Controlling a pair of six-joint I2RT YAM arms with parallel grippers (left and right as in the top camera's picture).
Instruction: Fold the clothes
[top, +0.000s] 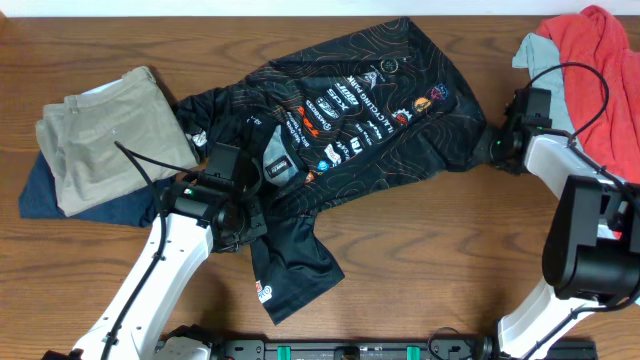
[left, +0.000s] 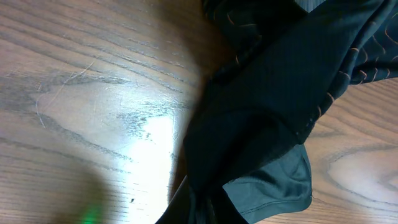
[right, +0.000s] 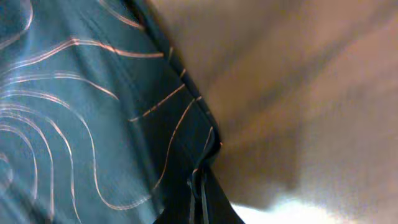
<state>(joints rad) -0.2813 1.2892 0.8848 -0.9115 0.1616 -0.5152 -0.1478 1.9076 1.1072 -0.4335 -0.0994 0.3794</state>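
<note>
- The khaki trousers (top: 110, 130) lie folded at the left of the table (top: 420, 260), on top of a navy garment (top: 45, 195) that shows below and beside them.
- The left gripper (top: 243, 222) is low over the jersey's lower-left part, just right of the trousers and above the sleeve that trails towards the table's near edge.
- In the left wrist view the black cloth is raised off the wood and drawn into a tight gather at the bottom edge. The fingertips are just in view there, and they appear closed on that gather.
- The black jersey (top: 350, 110) is spread loosely and crumpled across the middle of the table. It runs on a slant from the near left to the far right, logos up, and its left edge touches the trousers.
- The right gripper (top: 492, 146) is at the jersey's right edge.
- The right wrist view is blurred. Patterned cloth fills its left side and its hem runs down into a pinched crease at the bottom centre, so the fingers seem clamped on the hem.
- A pale grey garment (top: 543, 58) and a red garment (top: 600, 70) are heaped at the far right corner, apart from the jersey.
</note>
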